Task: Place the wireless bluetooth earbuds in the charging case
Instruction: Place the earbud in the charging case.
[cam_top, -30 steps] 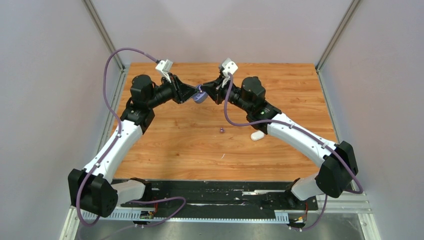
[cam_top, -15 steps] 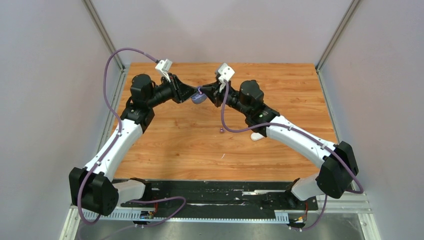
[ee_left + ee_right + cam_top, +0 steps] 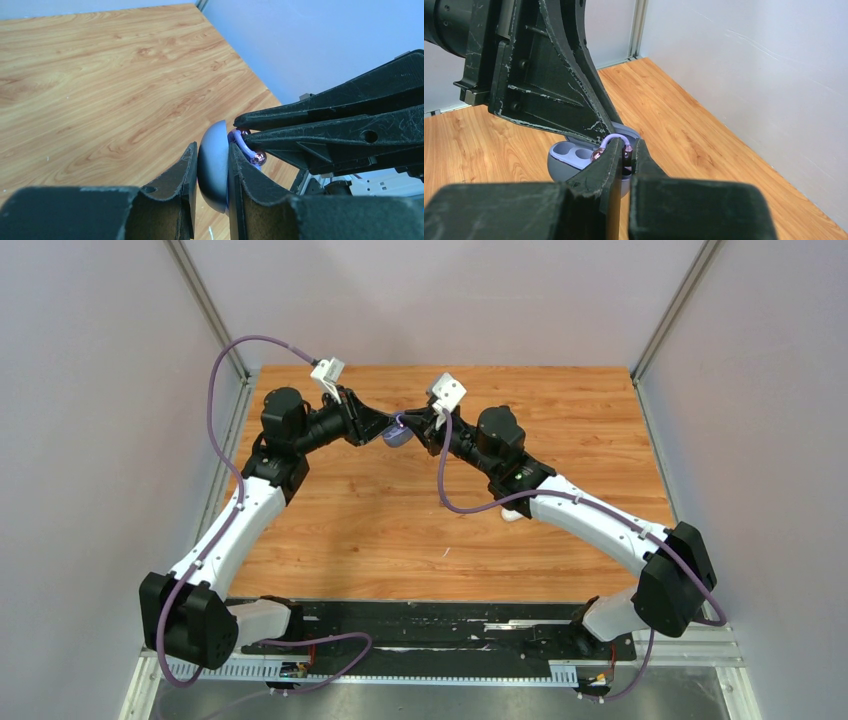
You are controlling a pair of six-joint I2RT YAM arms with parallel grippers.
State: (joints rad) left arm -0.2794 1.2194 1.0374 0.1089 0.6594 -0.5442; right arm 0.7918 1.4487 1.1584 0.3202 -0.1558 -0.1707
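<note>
- The left gripper [image 3: 391, 435] is seen at the far middle of the wooden table [image 3: 350, 525]. Its jaws are set narrow and clamped on the sides of a bluish-purple charging case [image 3: 212, 172].
- The case is held clear of the table, with its open face turned toward the right arm. Two round wells [image 3: 574, 152] are shown in the right wrist view.
- The purple earbuds [image 3: 258, 158], two glossy beads joined by a lavender loop, are found at the rim of the open case. Whether they are seated cannot be told.
- The right gripper [image 3: 625, 145] is met tip to tip with the left one. Its jaws are pressed almost together, with the purple earbuds pinched between them.
- A white case [image 3: 513, 513] is left lying on the table, partly covered by the right arm.
</note>
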